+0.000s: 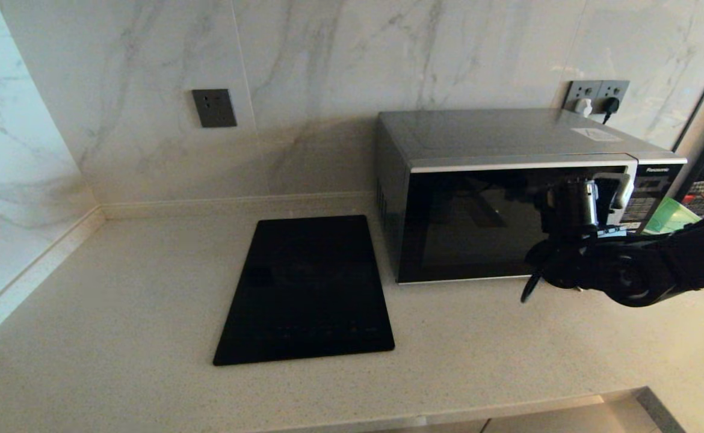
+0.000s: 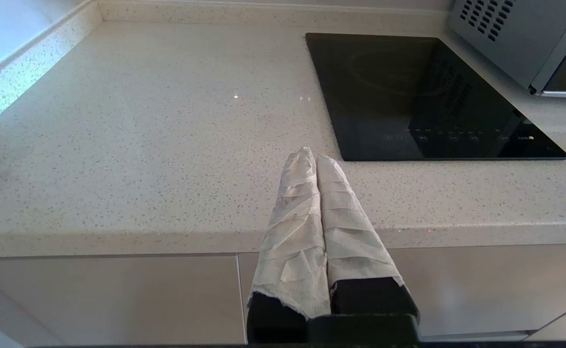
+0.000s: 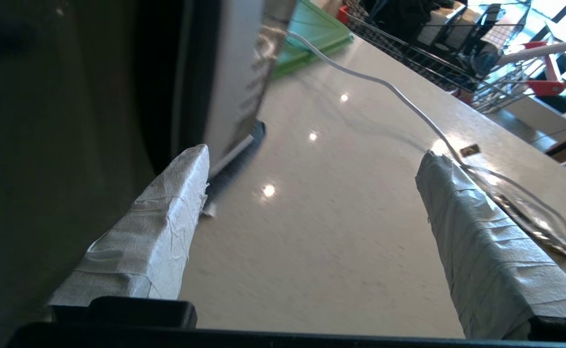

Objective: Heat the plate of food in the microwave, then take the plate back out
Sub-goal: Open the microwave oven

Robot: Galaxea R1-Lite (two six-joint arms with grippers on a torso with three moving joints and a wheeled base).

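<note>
The black and silver microwave point(image 1: 478, 210) stands at the back right of the counter with its dark glass door closed. The plate of food is out of view. My right gripper point(image 1: 577, 207) is raised in front of the door's right part, just left of the curved silver handle point(image 1: 620, 186). In the right wrist view the right gripper point(image 3: 314, 154) is open and holds nothing. One taped finger point(image 3: 167, 212) lies close against the microwave point(image 3: 94, 96) near the door's edge, the other out over the counter. My left gripper point(image 2: 312, 154) is shut and empty, parked low before the counter's front edge.
A flat black cooktop point(image 1: 307, 288) lies left of the microwave. A green board point(image 1: 671, 216) and a wire basket point(image 3: 457, 58) sit to the microwave's right. A white cable point(image 3: 384, 84) trails over the counter there. Plugs sit in the wall sockets point(image 1: 599, 93) behind.
</note>
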